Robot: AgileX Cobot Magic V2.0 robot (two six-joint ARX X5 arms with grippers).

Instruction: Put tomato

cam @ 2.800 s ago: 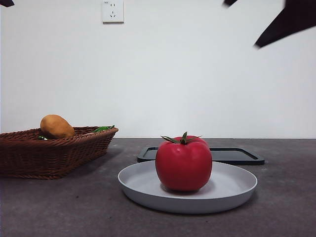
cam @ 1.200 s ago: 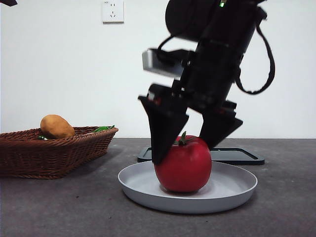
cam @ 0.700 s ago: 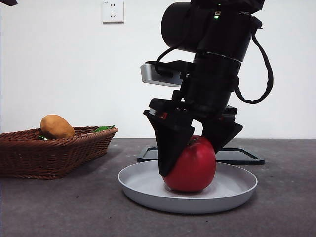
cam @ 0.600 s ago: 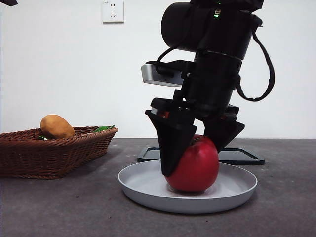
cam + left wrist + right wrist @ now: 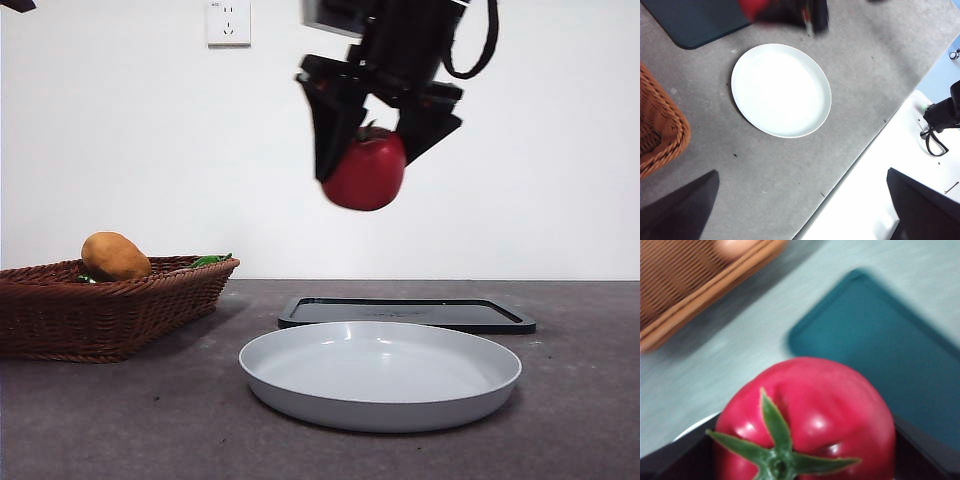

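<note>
The glossy red tomato (image 5: 365,172) with its green stem hangs high in the air above the grey plate (image 5: 470,385), which has nothing on it. My right gripper (image 5: 366,166) comes down from above and is shut on the tomato, one black jaw on each side. In the right wrist view the tomato (image 5: 805,415) fills the space between the jaws. My left gripper (image 5: 802,210) is open and holds nothing, high above the plate (image 5: 781,90). That view also shows the right gripper (image 5: 800,11) with the tomato (image 5: 752,6), blurred.
A flat black tray (image 5: 400,312) lies just behind the plate. A brown wicker basket (image 5: 100,310) at the left holds an orange-tan potato-like item (image 5: 115,256) and some green leaves. The table's edge (image 5: 855,170) runs near the plate in the left wrist view.
The right gripper came down, shut on the tomato on the plate, and has lifted it well up and slightly left. The plate is now bare.
</note>
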